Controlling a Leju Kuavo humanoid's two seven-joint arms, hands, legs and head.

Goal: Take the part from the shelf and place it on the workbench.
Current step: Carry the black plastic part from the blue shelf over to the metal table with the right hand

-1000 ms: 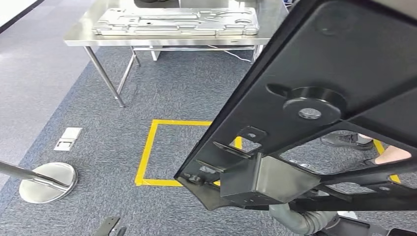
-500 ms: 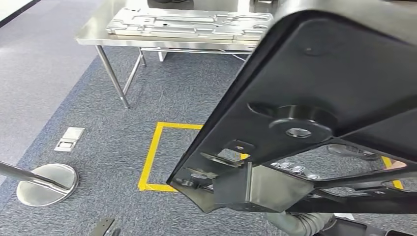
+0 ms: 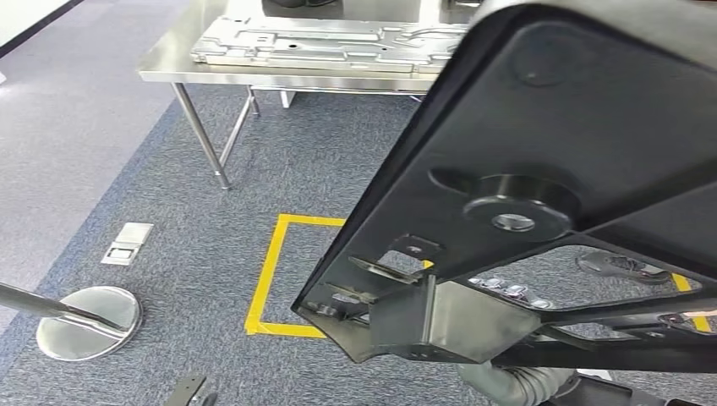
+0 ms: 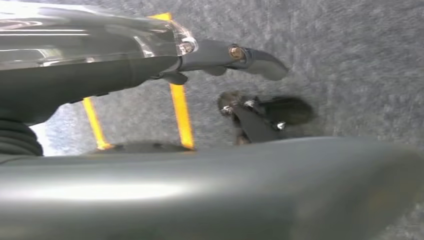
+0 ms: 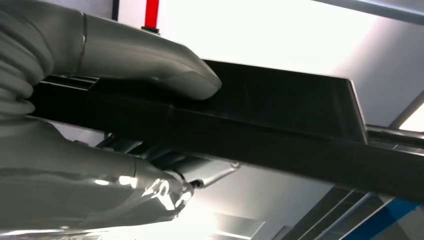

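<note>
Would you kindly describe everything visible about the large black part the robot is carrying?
The black part is a big, flat, matt panel, seemingly painted metal, with a round boss and silver bolt, cut-out openings, small brackets and a folded box-like bracket at its lower corner. It is held tilted in the air above the carpet, short of the steel workbench. The right hand grips its edge, thumb over the top.

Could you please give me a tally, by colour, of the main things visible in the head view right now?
Black: 1, the large black metal frame part
Silver: 3, the stainless steel workbench, the flat stamped silver metal panel lying on it, the round shiny metal stand base on the carpet
Yellow: 1, the yellow tape square on the floor
Total: 5
</note>
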